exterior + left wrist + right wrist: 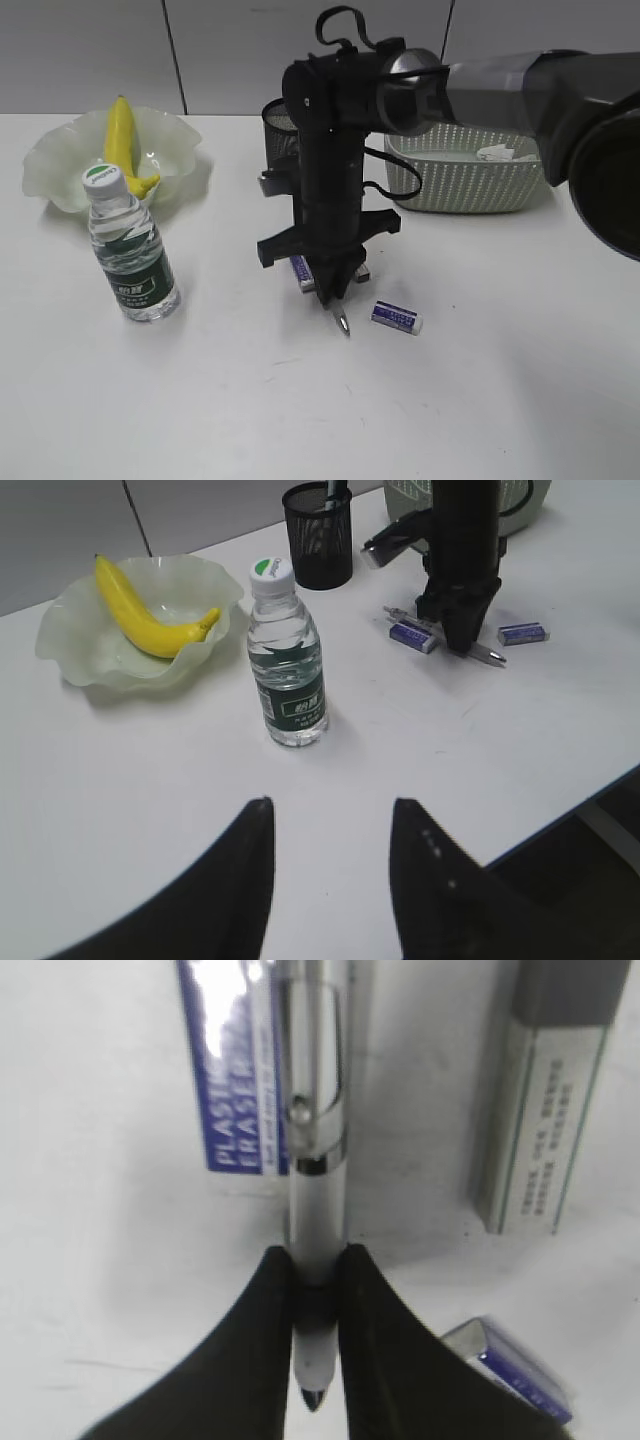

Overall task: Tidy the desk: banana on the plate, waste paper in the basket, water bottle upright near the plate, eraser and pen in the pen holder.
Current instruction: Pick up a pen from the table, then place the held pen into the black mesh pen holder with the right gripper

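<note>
Exterior view shows the banana (122,140) on the plate (60,170), the water bottle (128,250) upright at its 5 o'clock, waste paper (497,152) in the basket (470,185), while the right gripper (333,297) pinches the pen (315,1160) near two erasers (397,318), left gripper (330,880) open and empty.

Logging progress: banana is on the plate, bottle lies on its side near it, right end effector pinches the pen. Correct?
Not quite: the bottle stands upright, as the left wrist view shows. Banana on plate and right end effector pinching pen are correct.
</note>
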Robot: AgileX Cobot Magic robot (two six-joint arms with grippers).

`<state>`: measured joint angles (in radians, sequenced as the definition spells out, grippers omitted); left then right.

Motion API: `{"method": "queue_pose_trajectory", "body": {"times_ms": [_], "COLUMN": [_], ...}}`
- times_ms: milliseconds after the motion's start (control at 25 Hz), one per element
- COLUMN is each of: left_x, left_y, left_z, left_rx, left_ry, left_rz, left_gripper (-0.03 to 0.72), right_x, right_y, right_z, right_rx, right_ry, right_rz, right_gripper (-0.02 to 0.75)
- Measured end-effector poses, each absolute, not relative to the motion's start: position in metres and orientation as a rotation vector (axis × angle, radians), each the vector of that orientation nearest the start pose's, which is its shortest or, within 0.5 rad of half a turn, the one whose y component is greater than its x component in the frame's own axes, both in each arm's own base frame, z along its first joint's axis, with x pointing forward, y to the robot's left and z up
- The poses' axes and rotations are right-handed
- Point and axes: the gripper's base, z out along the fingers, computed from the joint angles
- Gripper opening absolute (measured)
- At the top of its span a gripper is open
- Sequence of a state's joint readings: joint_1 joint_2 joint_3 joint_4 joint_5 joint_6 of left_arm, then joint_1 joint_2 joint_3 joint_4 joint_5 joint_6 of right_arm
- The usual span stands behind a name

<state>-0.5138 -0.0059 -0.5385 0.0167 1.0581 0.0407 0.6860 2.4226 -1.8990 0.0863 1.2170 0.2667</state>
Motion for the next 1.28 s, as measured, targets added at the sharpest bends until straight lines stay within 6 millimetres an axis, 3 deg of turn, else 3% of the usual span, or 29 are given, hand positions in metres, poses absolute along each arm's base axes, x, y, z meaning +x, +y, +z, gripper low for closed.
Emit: {"method": "queue_pose_trajectory", "body": {"times_ms": [80,160,400,560,720,920,1080,1280], "left_x": [-0.008,-0.008,-0.008,-0.008,-0.008,-0.008,-0.008,-0.008], "left_y": [0.006,0.006,0.006,0.006,0.006,0.006,0.006,0.006], "left_z": [0.288,0.288,0.288,0.288,0.288,0.288,0.288,0.288], "left_rx": [0.548,0.548,0.548,0.548,0.548,0.548,0.548,0.547], "left_ry": [1.931,1.931,1.931,1.931,1.931,1.931,1.931,1.931], "left_rz": [-0.284,-0.284,-0.284,-0.284,-0.284,-0.284,-0.284,-0.285], "left_gripper": [0.29,0.29,0.29,0.29,0.29,0.29,0.29,0.29], "right_x": [0.361,0.363,0.365,0.377,0.396,0.425,0.439,0.454], "right_y": [0.306,0.309,0.301,0.306,0.318,0.331,0.333,0.322], "right_z": [0.12,0.15,0.263,0.292,0.291,0.259,0.223,0.194], "right_rx": [-0.63,-0.624,-0.623,-0.645,-0.657,-0.7,-0.73,-0.665], "right_ry": [3.145,3.088,2.766,2.489,2.247,2.029,2.02,2.077], "right_rz": [0.107,0.174,0.245,0.3,0.321,0.272,0.238,0.236], "right_gripper": [0.109,0.11,0.11,0.11,0.109,0.109,0.109,0.11]}}
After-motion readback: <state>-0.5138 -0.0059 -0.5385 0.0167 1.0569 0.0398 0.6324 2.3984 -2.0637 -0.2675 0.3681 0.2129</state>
